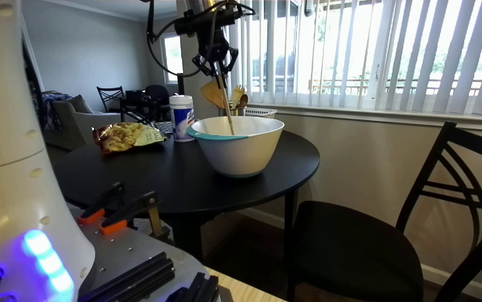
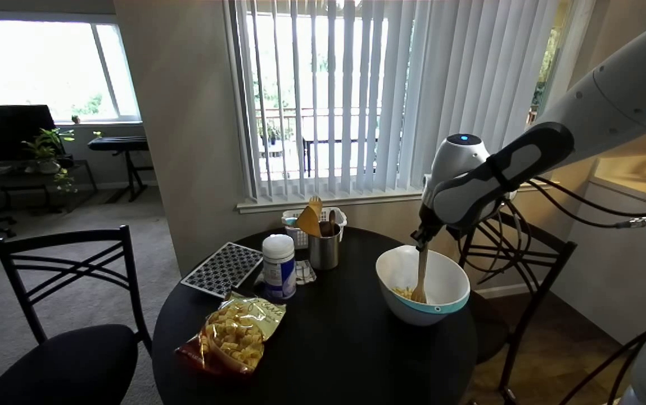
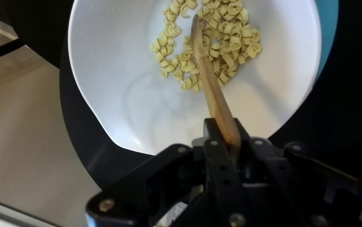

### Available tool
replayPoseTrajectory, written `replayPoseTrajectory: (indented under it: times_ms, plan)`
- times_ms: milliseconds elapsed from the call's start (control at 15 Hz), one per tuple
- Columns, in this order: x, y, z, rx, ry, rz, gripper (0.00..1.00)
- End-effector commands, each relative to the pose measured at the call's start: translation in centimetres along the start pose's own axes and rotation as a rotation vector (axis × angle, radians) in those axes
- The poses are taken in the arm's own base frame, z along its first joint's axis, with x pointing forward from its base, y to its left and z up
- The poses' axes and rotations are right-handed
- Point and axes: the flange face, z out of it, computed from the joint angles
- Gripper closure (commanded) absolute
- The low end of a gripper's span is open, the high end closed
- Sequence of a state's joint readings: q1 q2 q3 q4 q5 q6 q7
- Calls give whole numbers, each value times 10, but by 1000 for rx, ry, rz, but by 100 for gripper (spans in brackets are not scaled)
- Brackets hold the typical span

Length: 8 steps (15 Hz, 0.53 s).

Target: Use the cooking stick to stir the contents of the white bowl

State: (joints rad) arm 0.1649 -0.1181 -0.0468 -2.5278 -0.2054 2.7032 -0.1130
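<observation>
The cooking stick (image 1: 227, 107) is a slender light-brown wooden utensil, also in an exterior view (image 2: 422, 271) and the wrist view (image 3: 211, 90). My gripper (image 3: 221, 126) is shut on its upper end, above the bowl, in both exterior views (image 1: 222, 84) (image 2: 421, 245). The stick is tilted, and its lower end is among pale curled pasta (image 3: 228, 41) in the white bowl (image 1: 241, 155). The bowl has a teal rim section and base and stands on the black round table, seen also in an exterior view (image 2: 407, 312) and the wrist view (image 3: 105, 63). The pasta is hidden in an exterior view by the bowl wall.
On the table (image 2: 345, 349) are an open snack bag (image 2: 238, 332), a wipes canister (image 2: 279, 267), a metal utensil holder (image 2: 324, 251), a white basket (image 2: 298, 236) and a patterned flat panel (image 2: 224, 269). A black chair (image 1: 350, 251) stands beside the table near the bowl.
</observation>
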Motion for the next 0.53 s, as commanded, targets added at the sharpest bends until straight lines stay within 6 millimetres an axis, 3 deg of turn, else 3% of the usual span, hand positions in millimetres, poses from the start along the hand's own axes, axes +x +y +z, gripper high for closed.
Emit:
replayPoseTrajectory:
  times_ms: [0, 467]
  plan:
    - [-4, -9, -5, 98, -36, -5, 96]
    - [2, -36, -3, 170, -123, -87, 96]
